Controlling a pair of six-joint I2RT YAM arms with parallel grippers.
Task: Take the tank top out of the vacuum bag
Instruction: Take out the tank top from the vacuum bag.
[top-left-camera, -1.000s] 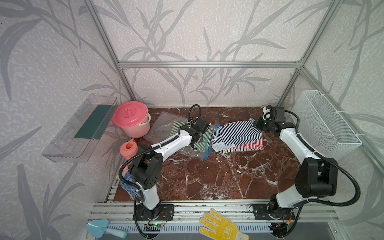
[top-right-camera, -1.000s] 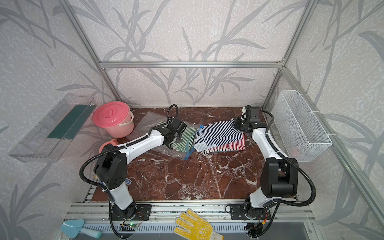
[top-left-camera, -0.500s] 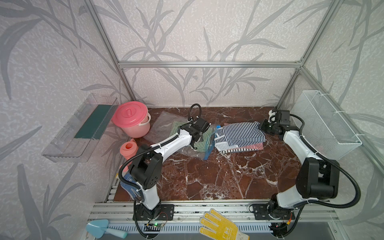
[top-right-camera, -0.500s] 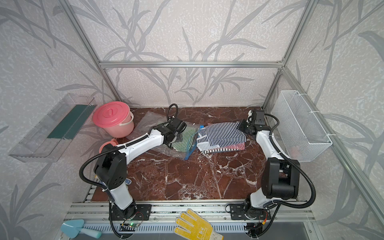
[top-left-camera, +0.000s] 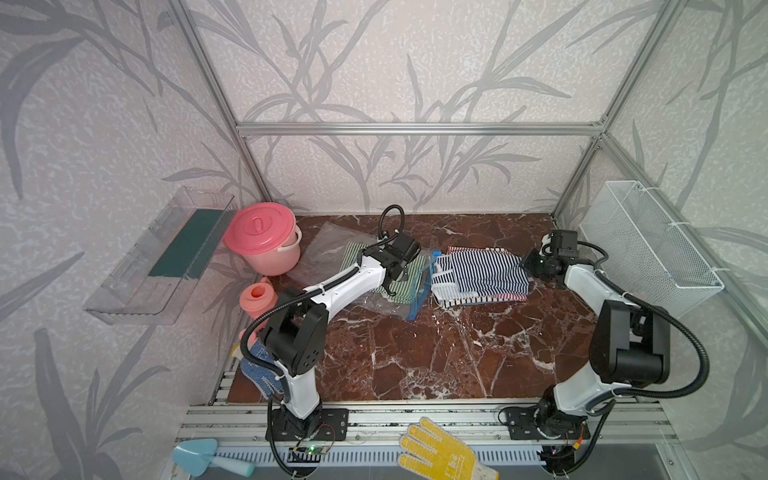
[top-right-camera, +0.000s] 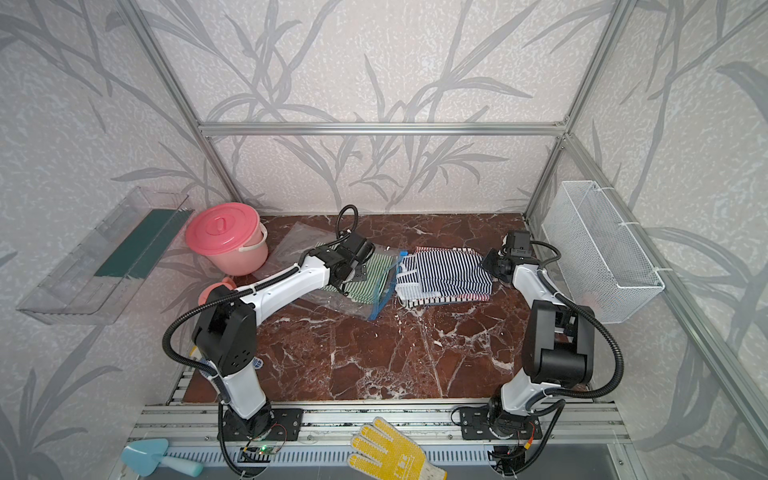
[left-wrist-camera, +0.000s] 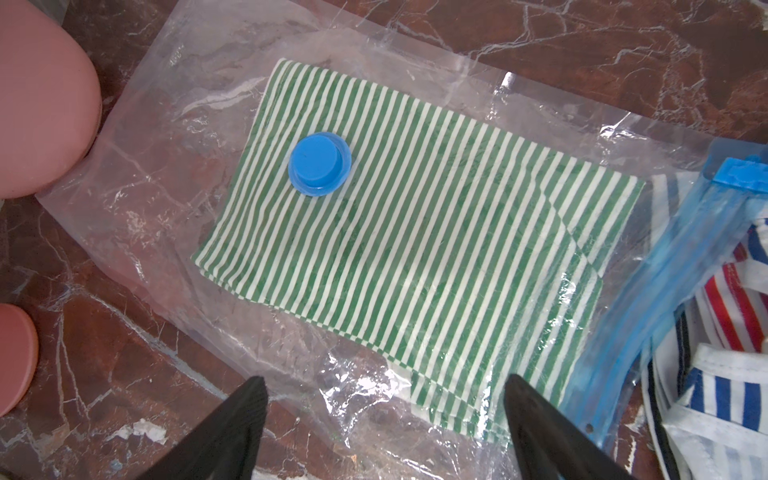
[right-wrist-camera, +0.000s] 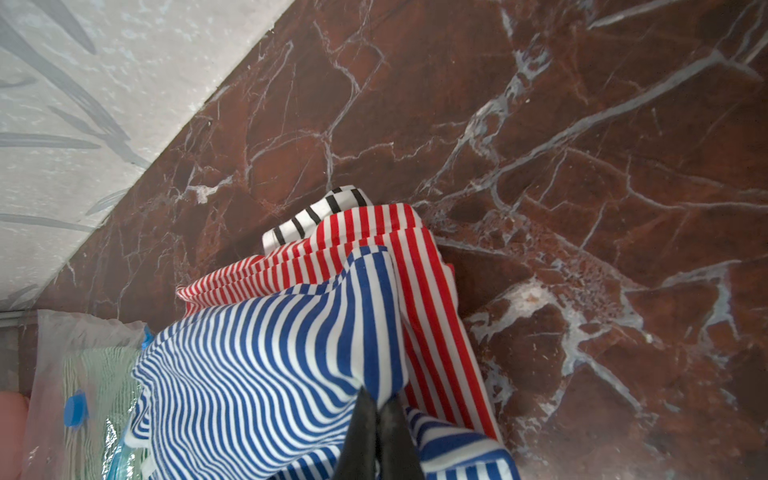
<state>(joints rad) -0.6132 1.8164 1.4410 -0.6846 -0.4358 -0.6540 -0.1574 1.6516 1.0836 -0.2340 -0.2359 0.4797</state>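
The clear vacuum bag (top-left-camera: 328, 245) (top-right-camera: 291, 243) lies flat at the back left of the marble table, showing its round blue valve cap (left-wrist-camera: 319, 168) and blue zip strip (left-wrist-camera: 648, 316). A folded green-striped cloth (left-wrist-camera: 415, 249) is inside it. My left gripper (left-wrist-camera: 384, 380) (top-left-camera: 399, 266) hovers open over the bag, jaws wide, holding nothing. The blue-and-white striped tank top (top-left-camera: 482, 272) (top-right-camera: 444, 276) (right-wrist-camera: 257, 361) lies outside the bag, right of the zip strip, on red-striped (right-wrist-camera: 419, 266) and black-striped cloth. My right gripper (right-wrist-camera: 376, 401) (top-left-camera: 530, 266) is shut on the tank top's right edge.
A pink lidded bucket (top-left-camera: 262, 237) and a pink cup (top-left-camera: 258, 297) stand left of the bag. A white wire basket (top-left-camera: 648, 241) hangs on the right wall, a clear shelf tray (top-left-camera: 166, 253) on the left. A yellow glove (top-left-camera: 440, 453) and blue scoop (top-left-camera: 199, 457) lie on the front rail.
My right gripper has drawn the tank top slightly to the right and lower, still beside the bag's zip strip. The left arm has stayed still.
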